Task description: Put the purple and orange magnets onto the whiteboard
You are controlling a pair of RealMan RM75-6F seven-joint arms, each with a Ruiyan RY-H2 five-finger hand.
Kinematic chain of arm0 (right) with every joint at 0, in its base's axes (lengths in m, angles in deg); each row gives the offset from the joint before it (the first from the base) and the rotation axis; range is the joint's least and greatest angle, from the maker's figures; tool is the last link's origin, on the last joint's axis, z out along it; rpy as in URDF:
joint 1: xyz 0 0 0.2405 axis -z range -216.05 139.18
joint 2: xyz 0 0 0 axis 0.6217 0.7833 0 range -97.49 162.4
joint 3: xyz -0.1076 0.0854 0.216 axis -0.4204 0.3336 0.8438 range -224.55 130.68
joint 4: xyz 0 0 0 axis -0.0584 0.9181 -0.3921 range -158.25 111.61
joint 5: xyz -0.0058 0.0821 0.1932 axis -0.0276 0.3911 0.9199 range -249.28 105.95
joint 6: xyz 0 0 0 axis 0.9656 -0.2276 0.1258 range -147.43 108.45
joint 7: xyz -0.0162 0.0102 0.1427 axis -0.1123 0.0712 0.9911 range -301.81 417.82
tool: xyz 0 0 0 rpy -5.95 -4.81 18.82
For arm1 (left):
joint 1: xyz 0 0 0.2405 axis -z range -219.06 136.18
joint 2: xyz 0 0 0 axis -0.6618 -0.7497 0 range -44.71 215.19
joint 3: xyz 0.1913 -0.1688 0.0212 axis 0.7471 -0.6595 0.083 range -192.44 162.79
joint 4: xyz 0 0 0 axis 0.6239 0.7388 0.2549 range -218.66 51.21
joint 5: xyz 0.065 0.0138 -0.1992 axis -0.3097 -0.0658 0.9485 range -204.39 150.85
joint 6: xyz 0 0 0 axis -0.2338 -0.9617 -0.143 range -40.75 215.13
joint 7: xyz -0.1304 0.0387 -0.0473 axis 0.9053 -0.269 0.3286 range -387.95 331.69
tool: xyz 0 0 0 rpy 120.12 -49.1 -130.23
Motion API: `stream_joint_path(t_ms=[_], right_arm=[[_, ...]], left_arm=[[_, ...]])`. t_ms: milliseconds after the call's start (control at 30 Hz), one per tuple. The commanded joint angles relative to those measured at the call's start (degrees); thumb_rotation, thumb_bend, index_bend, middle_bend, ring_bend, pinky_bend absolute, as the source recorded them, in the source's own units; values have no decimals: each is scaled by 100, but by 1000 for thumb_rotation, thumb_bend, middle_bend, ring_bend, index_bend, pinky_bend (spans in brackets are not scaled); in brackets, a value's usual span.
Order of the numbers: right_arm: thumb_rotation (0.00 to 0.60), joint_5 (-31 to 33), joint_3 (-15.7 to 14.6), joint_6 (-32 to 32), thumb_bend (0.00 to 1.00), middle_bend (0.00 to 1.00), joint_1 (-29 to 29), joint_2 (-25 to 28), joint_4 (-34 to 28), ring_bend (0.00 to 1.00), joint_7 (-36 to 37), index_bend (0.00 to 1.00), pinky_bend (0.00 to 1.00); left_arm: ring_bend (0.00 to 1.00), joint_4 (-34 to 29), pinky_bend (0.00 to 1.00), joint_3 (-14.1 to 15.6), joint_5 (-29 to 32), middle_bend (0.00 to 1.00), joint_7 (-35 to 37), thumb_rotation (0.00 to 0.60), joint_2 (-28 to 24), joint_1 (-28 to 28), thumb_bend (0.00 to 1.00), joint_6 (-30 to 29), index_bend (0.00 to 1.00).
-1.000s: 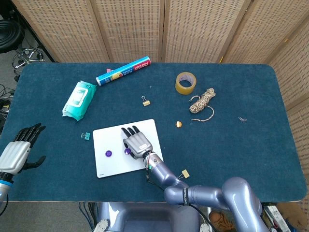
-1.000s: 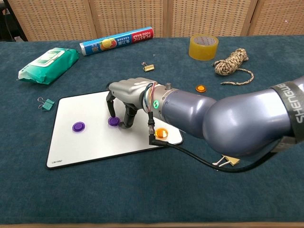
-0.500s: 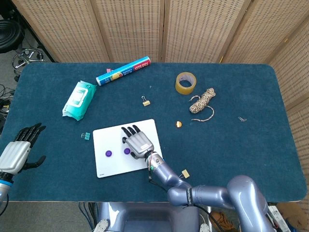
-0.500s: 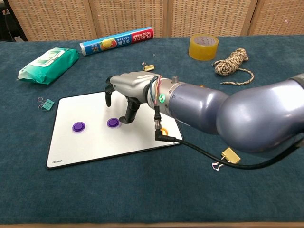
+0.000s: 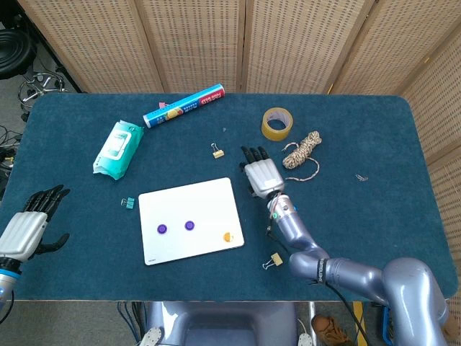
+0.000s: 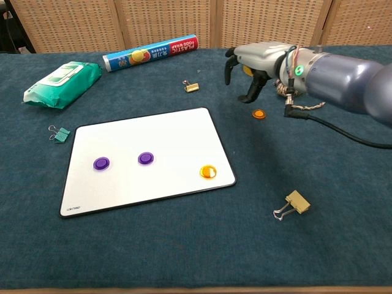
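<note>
whiteboard (image 6: 153,141) holding two purple magnets (image 6: 101,163) (image 6: 146,158), one orange magnet (image 6: 208,171)

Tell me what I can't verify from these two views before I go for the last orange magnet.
- Orange magnet off the whiteboard: hidden in head view beneath the right hand; only chest view shows it.
- Tape roll: chest view, blocked by the right hand.
- Left hand: head view only, cut off at the frame's left edge.
</note>
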Motion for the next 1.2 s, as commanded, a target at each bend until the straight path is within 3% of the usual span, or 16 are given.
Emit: stream_joint_path(t_ms=[33, 633, 1200], right_arm=[[600, -7, -88, 197, 389, 0, 161, 145, 277, 0, 247, 337, 0], [600, -522, -281, 663, 389, 0, 275, -250, 1051, 0, 985, 337, 0], [600, -804, -241, 771, 389, 0, 403, -402, 1444, 0, 1414, 362, 0]], left_arm=[[0, 9, 0, 0, 34, 0, -9, 600, 4, 15, 308, 47, 26], [0, 41, 0, -29, 218, 0, -142, 600, 56, 90, 308, 223, 26], [0, 68, 0, -26, 224, 0, -93, 600, 53, 90, 308, 237, 26]])
